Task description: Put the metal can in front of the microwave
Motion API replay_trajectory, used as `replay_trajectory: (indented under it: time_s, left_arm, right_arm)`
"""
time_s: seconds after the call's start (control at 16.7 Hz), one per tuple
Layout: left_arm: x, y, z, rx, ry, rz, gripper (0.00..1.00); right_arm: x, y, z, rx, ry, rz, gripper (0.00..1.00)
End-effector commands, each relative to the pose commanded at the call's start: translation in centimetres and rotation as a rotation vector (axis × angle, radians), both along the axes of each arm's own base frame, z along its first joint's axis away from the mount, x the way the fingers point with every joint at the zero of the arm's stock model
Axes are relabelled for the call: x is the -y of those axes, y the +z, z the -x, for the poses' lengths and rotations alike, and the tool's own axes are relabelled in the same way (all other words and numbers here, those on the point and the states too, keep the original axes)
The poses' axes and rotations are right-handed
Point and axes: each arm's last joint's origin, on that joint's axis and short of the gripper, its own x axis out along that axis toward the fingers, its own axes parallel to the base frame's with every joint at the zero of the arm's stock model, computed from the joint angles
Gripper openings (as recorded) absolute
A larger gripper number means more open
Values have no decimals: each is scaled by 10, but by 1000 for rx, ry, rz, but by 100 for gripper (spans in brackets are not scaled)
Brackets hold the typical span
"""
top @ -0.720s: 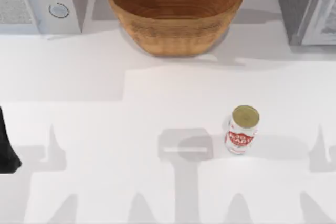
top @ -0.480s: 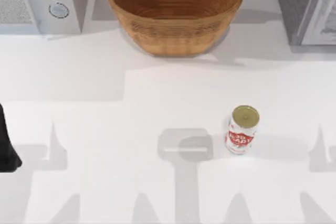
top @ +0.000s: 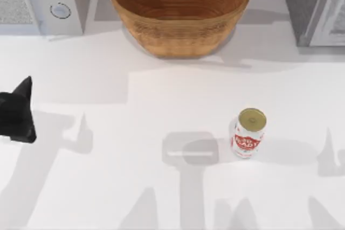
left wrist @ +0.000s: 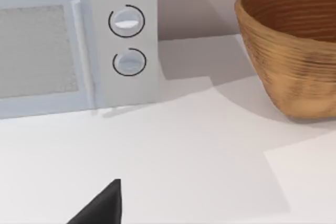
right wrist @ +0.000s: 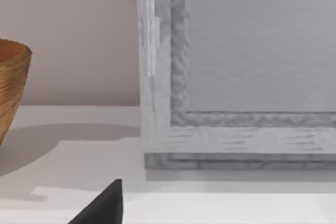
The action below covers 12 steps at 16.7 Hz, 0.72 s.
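The table [top: 161, 95] is plain white and matte, crossed by soft grey shadows of the arms; a slightly brighter rectangular patch covers its middle and right part in the top view; behind the table, a pale pinkish-beige wall [right wrist: 68, 35] closes the scene. The microwave [top: 40, 1] stands at the far left corner, with two round dials [left wrist: 126, 22] beside its mesh window [left wrist: 34, 51]; the table in front of it is bare. A wicker bowl [top: 179, 12] sits at the far centre, just right of the microwave but apart from it; a darker grey appliance [top: 315, 6] occupies the far right corner, and the right wrist view faces its framed panel [right wrist: 252, 40] at close range. The can [top: 248, 133] stands upright on the right half of the table, well apart from the microwave and nearer the front edge than the bowl; nothing touches it. The left gripper [top: 19, 114] is at the left edge of the table, in front of the microwave and well apart from the can; whether its jaws are wide or narrow cannot be told. A dark fingertip [right wrist: 102, 205] of the right gripper shows in the right wrist view; its jaw state cannot be told either.
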Motion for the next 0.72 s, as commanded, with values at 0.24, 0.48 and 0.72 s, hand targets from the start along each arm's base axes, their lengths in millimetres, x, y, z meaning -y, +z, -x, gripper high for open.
replay_trajectory:
  time_s: [0.24,0.48,0.72]
  left_arm:
    - [37,55,-46,-224,-141,-54,100]
    - [103,83,-107,-458,-280,-146,100]
    - [191,73,-156,-678,-397,-270,100]
  right_arm:
    - [0,0,0,0,0,0,100]
    - [0,0,0,0,0,0,100]
    - [0,0,0,0,0,0,100]
